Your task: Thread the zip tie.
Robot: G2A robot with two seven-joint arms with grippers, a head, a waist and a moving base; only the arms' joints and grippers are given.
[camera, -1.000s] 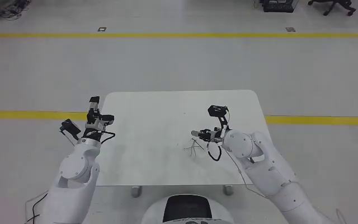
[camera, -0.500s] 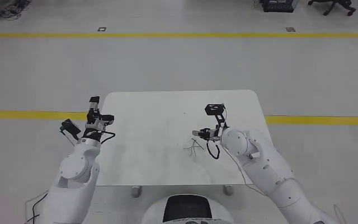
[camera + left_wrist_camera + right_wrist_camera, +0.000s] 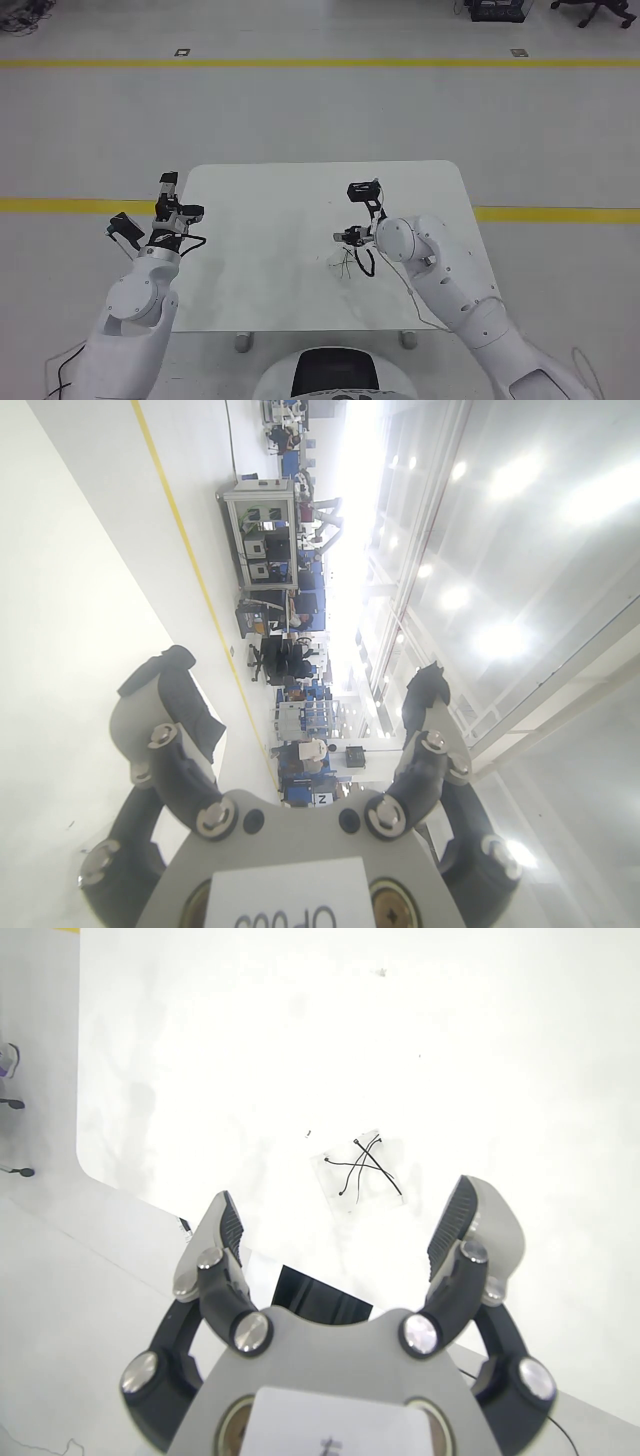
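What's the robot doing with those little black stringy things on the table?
Those are thin black plastic zip ties, lying crossed in a small pile on the white table. The robot's right hand hovers open above them, holding nothing. Its left hand is open too, off at the table's left edge, pointing out toward the room. No tie has been picked up or threaded yet.

Left end effector (image 3: pixel 300 670) wide open, aimed level and outward — right end effector (image 3: pixel 345 1200) open, tilted downward.
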